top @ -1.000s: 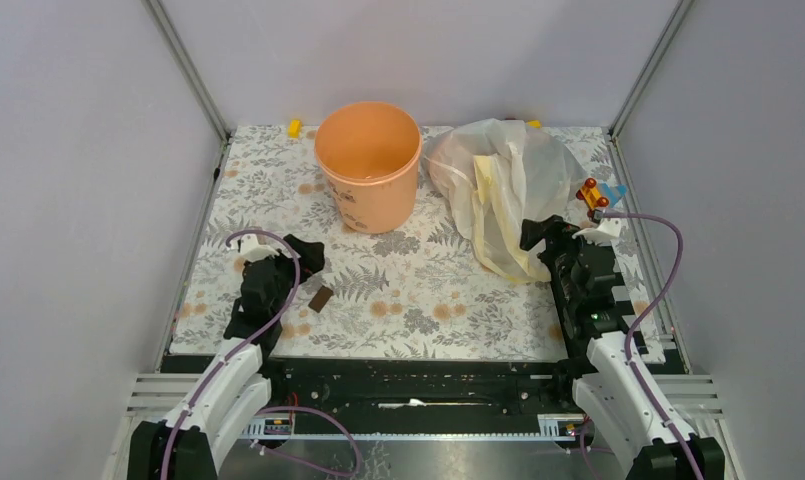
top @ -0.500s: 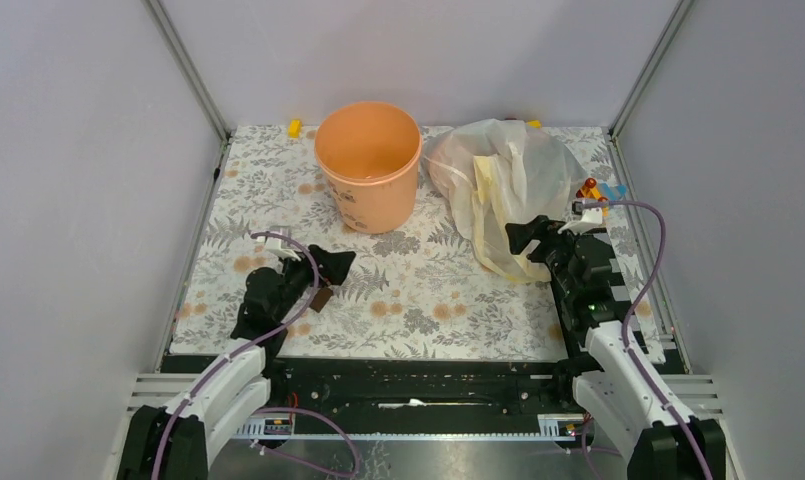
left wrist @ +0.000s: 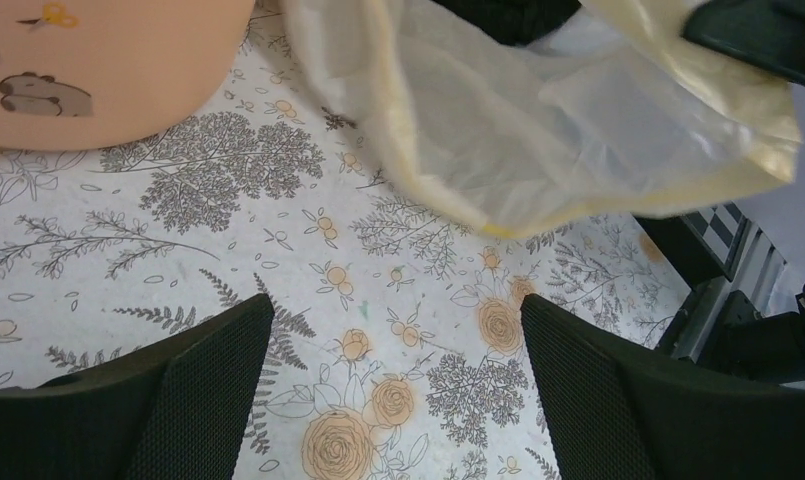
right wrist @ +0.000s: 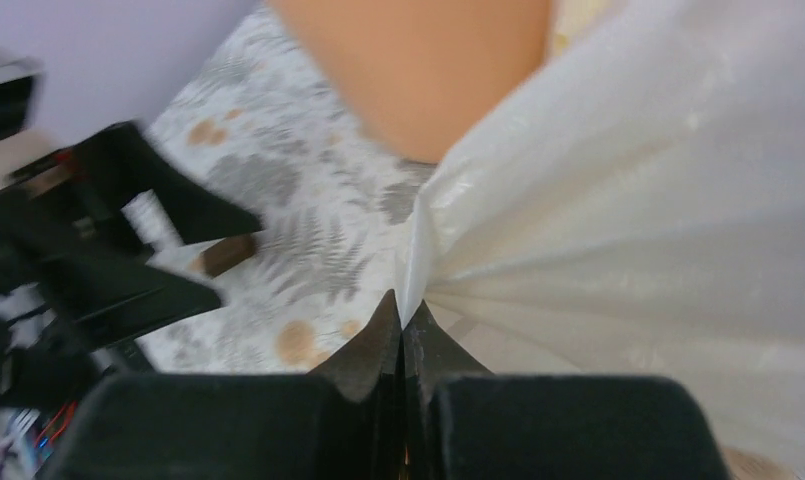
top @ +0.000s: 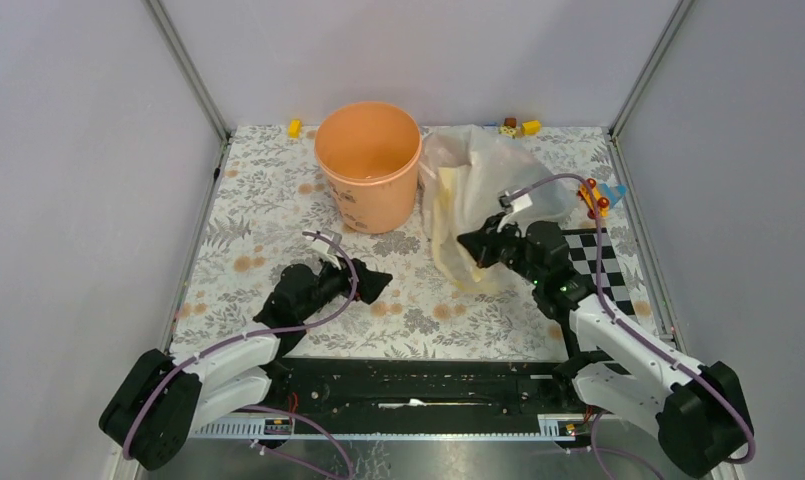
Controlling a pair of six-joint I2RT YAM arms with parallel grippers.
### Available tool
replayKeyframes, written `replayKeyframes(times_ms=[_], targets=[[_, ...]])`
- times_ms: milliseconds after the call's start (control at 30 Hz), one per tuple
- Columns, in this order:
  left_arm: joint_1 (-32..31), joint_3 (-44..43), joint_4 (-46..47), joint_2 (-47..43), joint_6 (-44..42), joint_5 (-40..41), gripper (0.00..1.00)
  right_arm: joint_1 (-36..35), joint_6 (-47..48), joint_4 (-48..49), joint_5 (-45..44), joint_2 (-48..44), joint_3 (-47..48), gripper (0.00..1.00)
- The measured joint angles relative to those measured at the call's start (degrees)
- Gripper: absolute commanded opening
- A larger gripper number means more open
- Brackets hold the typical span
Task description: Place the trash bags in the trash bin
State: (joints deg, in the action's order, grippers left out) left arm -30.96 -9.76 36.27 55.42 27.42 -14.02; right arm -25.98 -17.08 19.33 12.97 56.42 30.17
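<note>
Top external view: the right end effector [top: 470,245] is pinched shut on a fold of the trash bags [top: 478,175], which are bunched on the desk [top: 268,190] just right of the trash bin [top: 368,165], outside it. The left end effector [top: 375,282] hovers low over the desk, fingers spread wide apart.

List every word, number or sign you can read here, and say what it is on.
None can be read.
Bucket: small cartoon pictures on its side, no letters legible.
Checkered board: plain squares only.
Plastic bags: no print visible.
</note>
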Motion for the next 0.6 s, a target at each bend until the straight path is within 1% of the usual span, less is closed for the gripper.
replayKeyframes(times_ms=[100,200,233,267,367,400,433,600], targets=[[-1.09,-0.87,0.94,1.64,-0.70,0.55,0.95,-7.21,0.98,-1.31,0.74,-0.63,2.43,0.00],[-2.12,-1.16,1.29,2.29,-1.14,1.05,0.93,-11.82,0.31,-4.09,1.31,-4.31,3.34,0.00],[-2.47,-1.16,1.49,2.47,-1.31,1.18,0.89,-12.48,-0.42,-5.16,1.42,-5.90,3.34,0.00],[-2.95,-1.16,1.62,2.69,-1.55,1.29,0.87,-12.76,-1.40,-6.36,1.66,-7.74,3.30,0.00],[-4.63,-1.68,1.57,3.61,-2.34,2.29,0.87,-12.92,-4.81,-9.18,2.56,-14.10,2.12,0.00],[-5.25,-2.16,1.49,4.11,-2.71,2.97,0.88,-12.92,-6.84,-11.26,3.45,-17.64,1.11,0.00],[-5.64,-2.64,1.44,4.68,-3.08,3.48,0.90,-12.92,-7.13,-11.58,3.67,-18.16,0.92,0.00],[-6.93,-5.38,1.55,9.20,-4.33,5.92,0.98,-12.94,-12.13,-19.65,5.68,-24.92,0.42,0.00]])
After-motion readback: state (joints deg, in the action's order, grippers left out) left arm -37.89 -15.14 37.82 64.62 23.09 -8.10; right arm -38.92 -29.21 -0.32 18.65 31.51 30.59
